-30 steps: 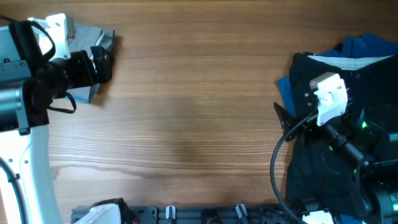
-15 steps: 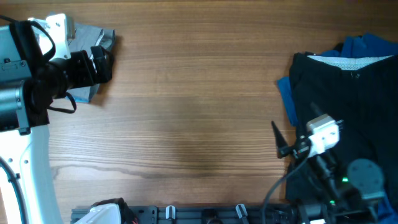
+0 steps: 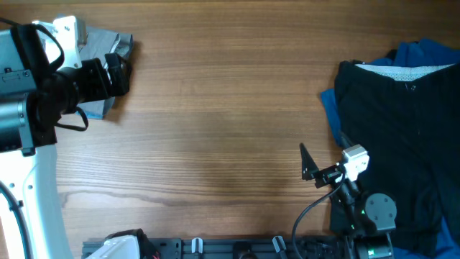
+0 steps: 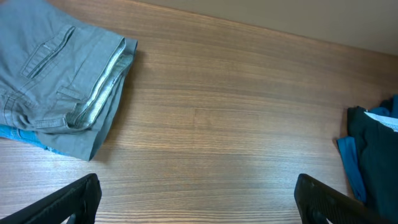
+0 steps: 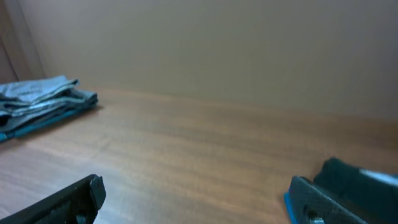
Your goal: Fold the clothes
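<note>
Your left end effector (image 4: 198, 186) and right end effector (image 5: 196, 186) both stand apart, holding nothing. Folded grey shorts (image 4: 56, 81) lie at the desk's (image 3: 215, 108) left; a black garment (image 3: 395, 122) overlies a blue garment (image 3: 424, 52) at right.

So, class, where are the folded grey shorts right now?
In the overhead view, the grey shorts sit at the table's far left corner, stacked on a light-blue garment.

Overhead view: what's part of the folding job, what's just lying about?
Job: folded grey shorts, light-blue garment beneath them, black garment, bright-blue garment.
Lying about: only the black rail along the near edge of the table.
</note>
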`<state>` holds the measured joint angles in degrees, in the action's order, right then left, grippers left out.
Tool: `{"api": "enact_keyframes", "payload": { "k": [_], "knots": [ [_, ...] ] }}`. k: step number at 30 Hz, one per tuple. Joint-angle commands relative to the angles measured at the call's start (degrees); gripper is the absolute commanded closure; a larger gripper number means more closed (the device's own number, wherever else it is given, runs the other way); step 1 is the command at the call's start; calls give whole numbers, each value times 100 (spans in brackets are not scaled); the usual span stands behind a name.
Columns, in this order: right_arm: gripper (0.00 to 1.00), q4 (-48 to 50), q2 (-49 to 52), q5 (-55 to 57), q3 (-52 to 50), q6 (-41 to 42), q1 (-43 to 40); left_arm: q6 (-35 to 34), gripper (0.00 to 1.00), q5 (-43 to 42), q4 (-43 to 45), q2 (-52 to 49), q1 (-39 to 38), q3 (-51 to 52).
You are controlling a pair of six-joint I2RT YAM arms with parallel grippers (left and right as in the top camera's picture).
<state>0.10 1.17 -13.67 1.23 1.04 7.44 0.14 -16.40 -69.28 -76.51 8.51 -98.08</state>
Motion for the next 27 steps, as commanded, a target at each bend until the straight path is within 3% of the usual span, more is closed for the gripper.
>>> {"api": "enact_keyframes", "payload": {
  "k": [1, 27],
  "knots": [
    [0, 122, -101, 37, -96, -118, 42, -17, 0, -48, 15, 0, -26, 13],
    [0, 116, -90, 37, -94, -101, 42, -17, 0, -48, 17, 35, -92, 26]
  ]
}}
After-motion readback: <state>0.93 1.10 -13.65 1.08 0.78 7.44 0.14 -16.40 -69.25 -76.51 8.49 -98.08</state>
